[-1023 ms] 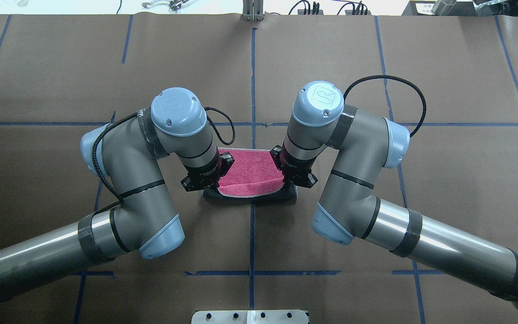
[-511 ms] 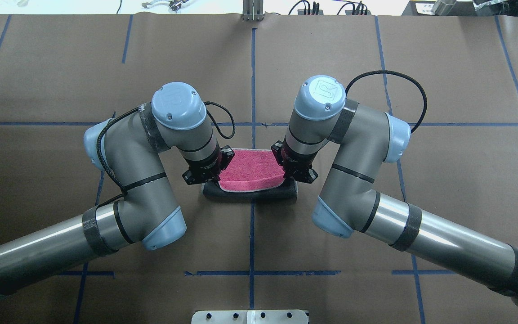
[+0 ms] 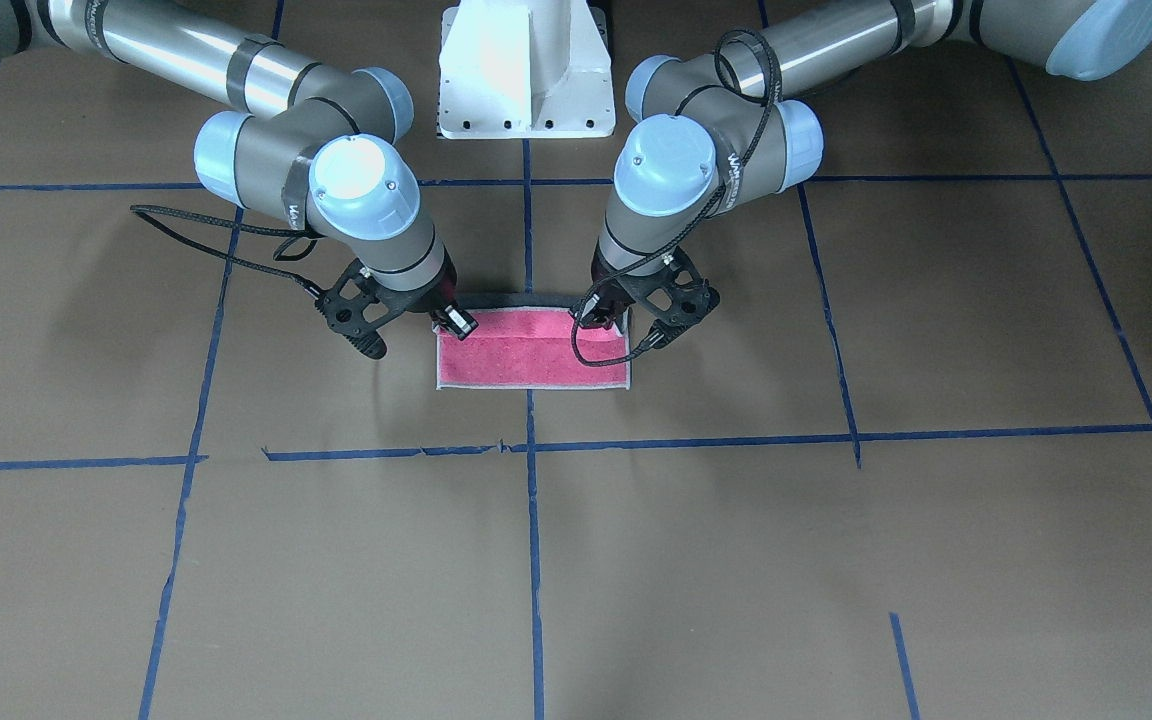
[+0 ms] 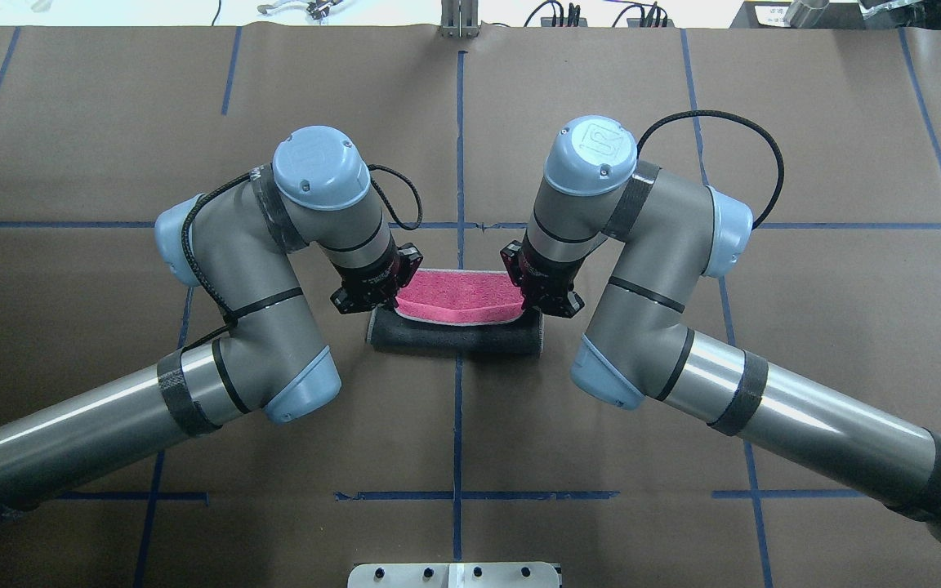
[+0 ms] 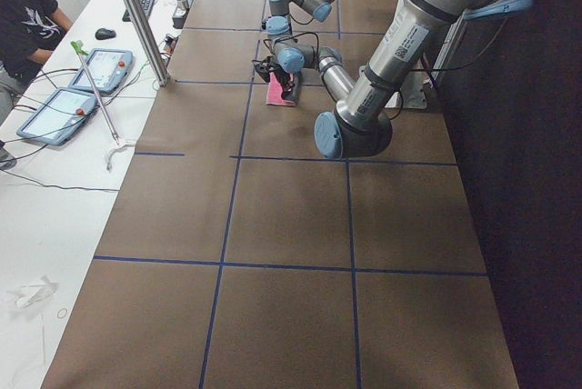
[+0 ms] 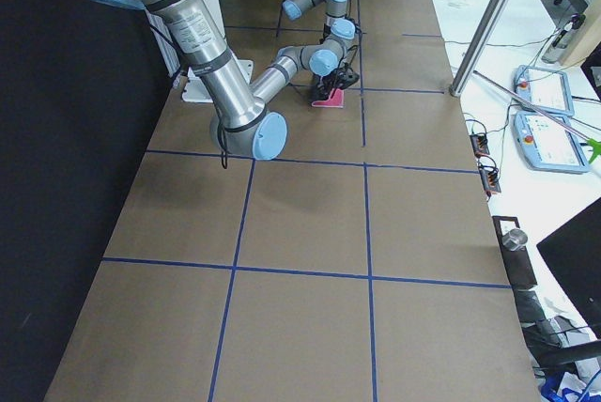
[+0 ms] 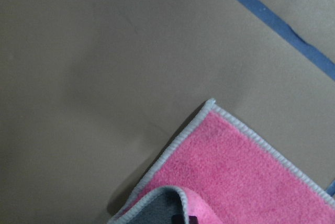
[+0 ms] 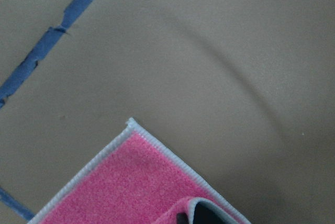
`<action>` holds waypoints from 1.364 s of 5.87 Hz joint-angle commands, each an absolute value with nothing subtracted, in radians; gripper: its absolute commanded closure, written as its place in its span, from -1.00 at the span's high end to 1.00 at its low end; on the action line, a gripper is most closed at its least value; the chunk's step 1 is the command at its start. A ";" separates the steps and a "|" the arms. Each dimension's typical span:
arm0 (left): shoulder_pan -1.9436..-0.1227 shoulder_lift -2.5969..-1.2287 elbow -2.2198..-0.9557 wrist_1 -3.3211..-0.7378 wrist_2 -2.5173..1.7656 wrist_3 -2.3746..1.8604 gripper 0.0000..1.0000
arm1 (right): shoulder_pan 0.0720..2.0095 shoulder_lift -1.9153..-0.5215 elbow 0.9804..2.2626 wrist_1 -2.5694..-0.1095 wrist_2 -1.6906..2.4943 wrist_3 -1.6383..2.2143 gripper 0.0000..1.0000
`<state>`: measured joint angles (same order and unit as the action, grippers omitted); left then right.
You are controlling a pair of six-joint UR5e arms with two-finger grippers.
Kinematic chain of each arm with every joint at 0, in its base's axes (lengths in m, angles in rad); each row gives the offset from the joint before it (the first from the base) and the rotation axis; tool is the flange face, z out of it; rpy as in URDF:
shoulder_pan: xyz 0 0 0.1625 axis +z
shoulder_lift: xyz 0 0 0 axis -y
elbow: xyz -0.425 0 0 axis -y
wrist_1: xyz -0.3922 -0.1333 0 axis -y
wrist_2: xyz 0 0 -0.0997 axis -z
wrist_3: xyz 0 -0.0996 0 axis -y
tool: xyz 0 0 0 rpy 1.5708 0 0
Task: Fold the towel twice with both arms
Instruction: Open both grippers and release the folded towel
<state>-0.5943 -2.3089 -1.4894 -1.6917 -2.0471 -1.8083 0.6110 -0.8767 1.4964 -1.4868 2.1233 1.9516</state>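
Brown paper (image 4: 601,106) with blue tape (image 4: 457,408) is lying under the fuzzy pink towel (image 4: 454,299); left gripper (image 4: 389,305) and right gripper (image 4: 527,305) are each pinching a corner, grey underside curling up.

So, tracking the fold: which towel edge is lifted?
The towel edge curled over, grey underneath, pinched by the left end effector and right end effector; the far edge lies flat.

Brown-covered table (image 4: 764,367), blue tape grid (image 4: 459,122), white side desk (image 5: 64,216), possibly tablets (image 5: 105,69)
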 commanded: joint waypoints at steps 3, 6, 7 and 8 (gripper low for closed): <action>-0.621 -2.322 -1.456 -1.715 -2.052 -1.809 -1.00 | 0.637 -0.854 1.422 -1.406 2.134 1.950 -0.82; -0.646 -2.319 -1.392 -1.853 -2.045 -1.751 0.51 | 0.655 -0.857 1.404 -1.365 2.126 1.870 1.00; -0.663 -2.319 -1.379 -1.864 -2.039 -1.744 1.00 | 0.670 -0.859 1.402 -1.365 2.123 1.812 1.00; -0.690 -2.319 -1.379 -1.873 -2.040 -1.723 1.00 | 0.704 -0.859 1.402 -1.367 2.123 1.774 1.00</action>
